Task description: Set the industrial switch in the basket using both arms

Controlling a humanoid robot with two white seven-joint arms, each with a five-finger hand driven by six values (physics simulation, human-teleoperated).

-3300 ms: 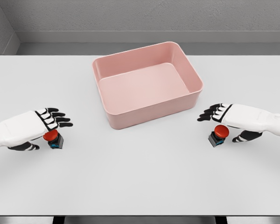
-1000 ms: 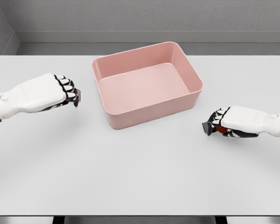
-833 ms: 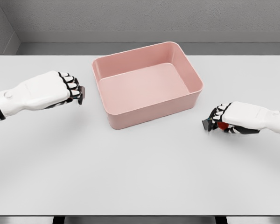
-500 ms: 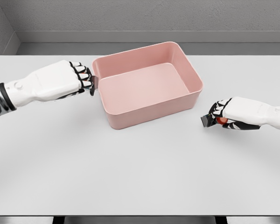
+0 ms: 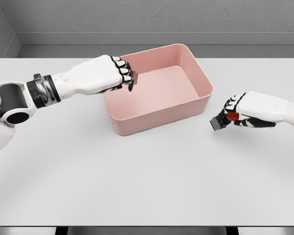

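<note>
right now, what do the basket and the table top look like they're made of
Basket: looks like moulded plastic, pink, smooth with a soft sheen, rounded corners and a rolled rim. Table: a flat matte white top, likely laminate or painted board; a render, so uncertain.

- Bright, even, diffuse light from above; clean simulator render, no noise.
- Sharp across the whole view, near to far; no motion blur on either arm.
- Table (image 5: 147, 186) is near-white and flat-lit, no glare spots.
- Basket (image 5: 159, 115) casts only a faint soft shadow along its near wall; inside floor slightly lighter than walls.
- Left hand (image 5: 110, 73) throws a weak shadow on the basket's left rim.
- Right hand (image 5: 235, 116) has a barely visible shadow below it.
- Far wall is darker grey, grainy texture.
- No visible edge distortion; table edges stay straight.
</note>
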